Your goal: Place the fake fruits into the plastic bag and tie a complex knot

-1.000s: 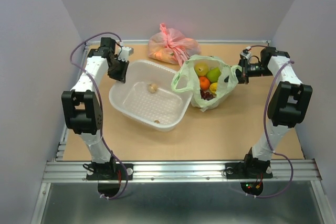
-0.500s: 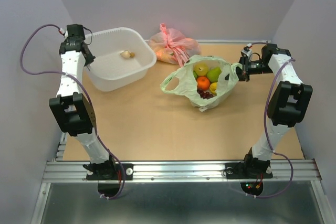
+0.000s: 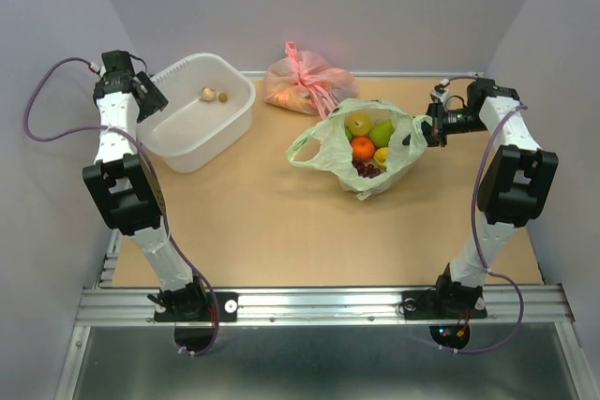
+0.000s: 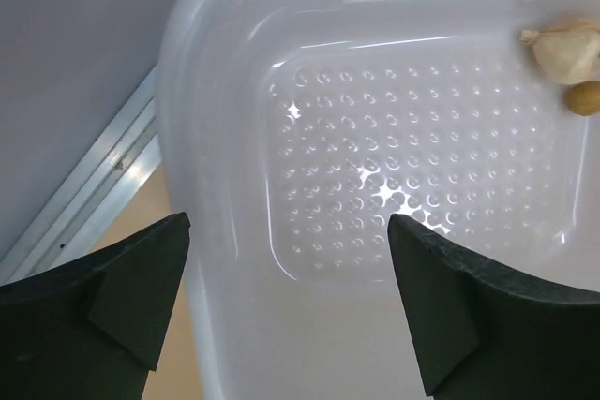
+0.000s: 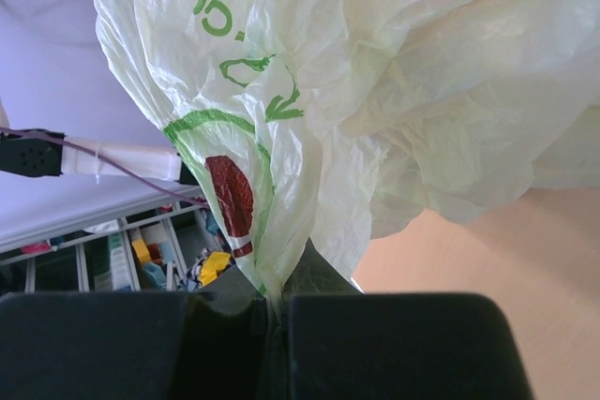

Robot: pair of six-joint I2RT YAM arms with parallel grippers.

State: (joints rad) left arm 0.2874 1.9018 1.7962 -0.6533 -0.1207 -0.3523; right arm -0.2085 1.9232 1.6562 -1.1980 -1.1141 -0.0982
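The pale green plastic bag (image 3: 398,158) lies open mid-table with its mouth upward, and no knot shows on it. Inside it are the fake fruits: a yellow pear (image 3: 360,122), a green one (image 3: 382,131), an orange (image 3: 363,147), a yellow one (image 3: 382,156) and dark red grapes (image 3: 368,170). My right gripper (image 3: 427,129) is shut on the bag's right edge, and the wrist view shows the film (image 5: 281,185) pinched between its jaws (image 5: 277,311). My left gripper (image 3: 151,100) is open at the far left, its fingertips (image 4: 141,278) straddling the white basket's rim without gripping it.
The white basket (image 3: 187,138) sits at the back left against the side wall and holds a garlic-like piece (image 4: 567,49) and a small yellowish ball (image 4: 586,97). A tied pink bag (image 3: 305,81) lies at the back centre. The bag's left handle loop (image 3: 305,149) lies on the table.
My left gripper dragged the white basket from beside the green bag to the back left, then opened and let go of its rim. The right gripper and the bag stayed put.
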